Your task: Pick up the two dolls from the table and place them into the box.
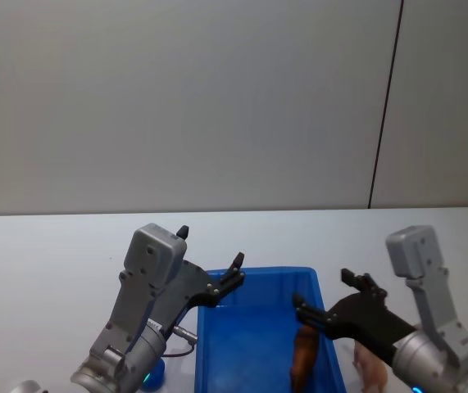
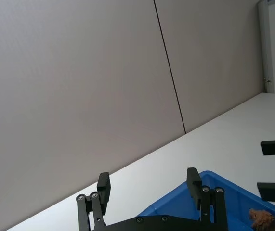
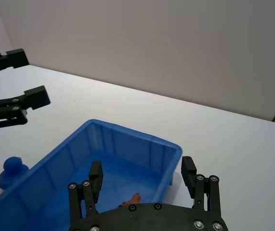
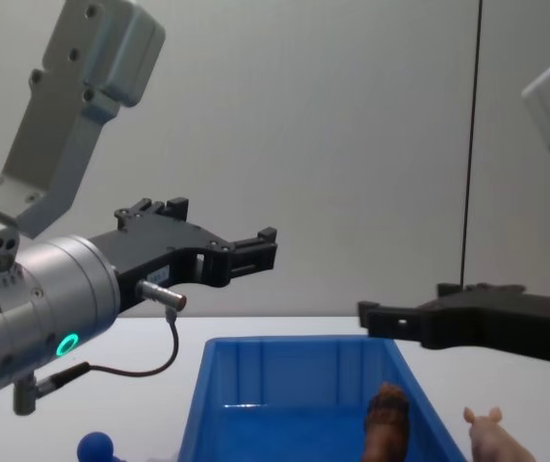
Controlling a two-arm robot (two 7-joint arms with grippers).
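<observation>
The blue box (image 1: 201, 344) stands on the white table (image 1: 45, 262) between my two arms. The shaggy reddish-brown lion doll (image 1: 303, 357) lies inside it, against the right wall, also seen as lion (image 4: 387, 425) and lion (image 2: 262, 219). The pale pink pig doll (image 1: 373, 372) stands on the table just outside the box's right wall, shown as pig (image 4: 491, 438) in the chest view. My left gripper (image 1: 211, 247) hovers open and empty above the box's far left corner. Above the right rim, my right gripper (image 1: 324, 291) is open too, holding nothing.
A small blue knob-shaped object (image 3: 12, 171) sits on the table left of the box, by my left arm's base, seen as blue object (image 4: 94, 448). A plain grey wall (image 1: 217, 98) stands behind the table's far edge.
</observation>
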